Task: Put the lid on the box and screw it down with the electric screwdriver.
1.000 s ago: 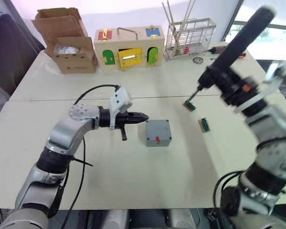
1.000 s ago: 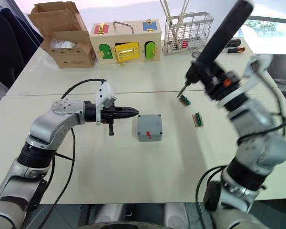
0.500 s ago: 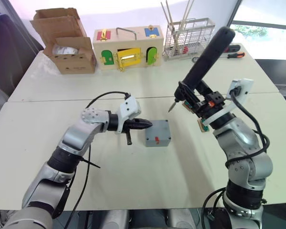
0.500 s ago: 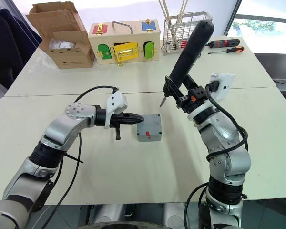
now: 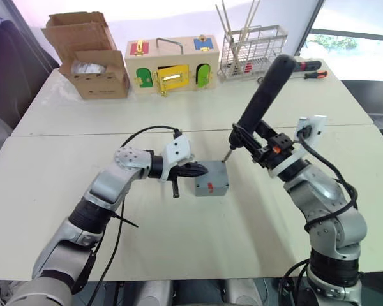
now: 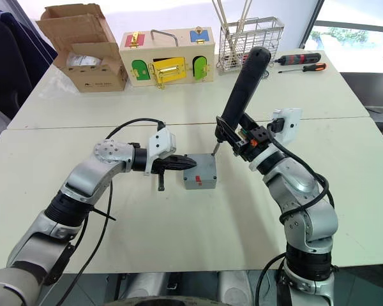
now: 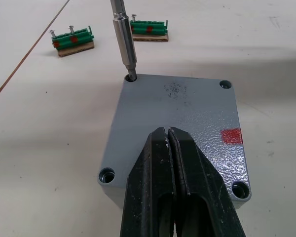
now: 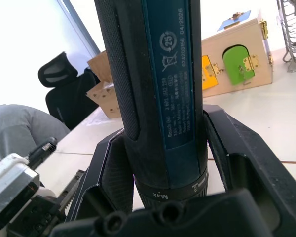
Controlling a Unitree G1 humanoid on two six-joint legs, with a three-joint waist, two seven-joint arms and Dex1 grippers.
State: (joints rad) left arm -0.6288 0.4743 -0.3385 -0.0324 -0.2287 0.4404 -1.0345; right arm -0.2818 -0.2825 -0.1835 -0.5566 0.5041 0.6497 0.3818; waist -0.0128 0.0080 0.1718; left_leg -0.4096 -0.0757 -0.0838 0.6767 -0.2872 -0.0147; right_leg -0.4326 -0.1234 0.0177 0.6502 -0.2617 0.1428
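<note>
Where the grey lid (image 7: 175, 126) shows, a red patch marks it.

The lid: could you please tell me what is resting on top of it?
On the lid, the shut left pincer presses near its left edge, and the screwdriver bit sits in one corner hole. The box below and any screw in that hole are hidden.

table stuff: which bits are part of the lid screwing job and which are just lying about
In the job:
lid on the box
electric screwdriver, bit in a corner hole
left gripper, right gripper
green blocks holding the screws

Lying about:
cardboard box
wooden box
wire rack
manual screwdrivers
</note>
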